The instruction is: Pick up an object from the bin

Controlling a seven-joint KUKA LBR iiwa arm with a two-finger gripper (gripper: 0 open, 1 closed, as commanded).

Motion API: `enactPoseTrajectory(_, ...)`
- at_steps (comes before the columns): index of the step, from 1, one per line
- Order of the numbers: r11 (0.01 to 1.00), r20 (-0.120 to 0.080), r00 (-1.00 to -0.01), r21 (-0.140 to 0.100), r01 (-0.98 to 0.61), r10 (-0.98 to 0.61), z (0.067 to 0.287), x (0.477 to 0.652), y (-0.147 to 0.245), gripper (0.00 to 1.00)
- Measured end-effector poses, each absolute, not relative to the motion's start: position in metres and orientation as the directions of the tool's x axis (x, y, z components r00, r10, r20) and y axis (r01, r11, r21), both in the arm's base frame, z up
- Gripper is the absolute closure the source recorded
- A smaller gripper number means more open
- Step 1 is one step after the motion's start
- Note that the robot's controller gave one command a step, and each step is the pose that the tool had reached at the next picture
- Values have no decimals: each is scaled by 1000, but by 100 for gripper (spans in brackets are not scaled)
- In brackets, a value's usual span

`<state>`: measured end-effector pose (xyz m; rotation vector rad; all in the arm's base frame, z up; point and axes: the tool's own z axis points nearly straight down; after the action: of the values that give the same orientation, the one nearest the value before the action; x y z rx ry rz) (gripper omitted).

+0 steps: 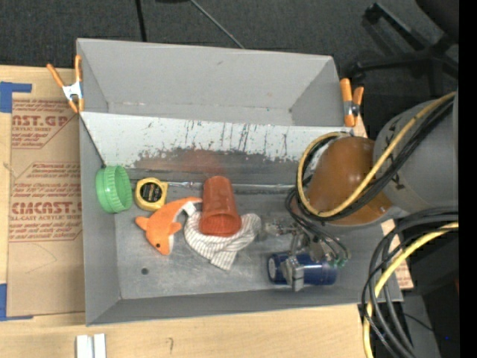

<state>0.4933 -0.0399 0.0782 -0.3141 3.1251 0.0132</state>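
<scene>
The end effector [307,258] is down in the near right corner of the grey bin [209,88], right over a dark blue cylinder [325,276] lying on its side on the bin floor. Whether it is open, closed or gripping the cylinder cannot be told, as the mechanism and cables crowd that spot. To its left lie an orange-red cup [220,207] tipped over on a crumpled checked cloth [216,250], an orange toy fish [164,231], a yellow tape measure [150,192] and a green lid [113,189] by the left wall.
</scene>
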Motion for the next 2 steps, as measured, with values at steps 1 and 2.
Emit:
enactPoseTrajectory(1,995,-1,-996,1,-95,-95,70,487,-9,100)
enactPoseTrajectory(2,996,-1,-996,1,-95,-95,70,487,-9,100)
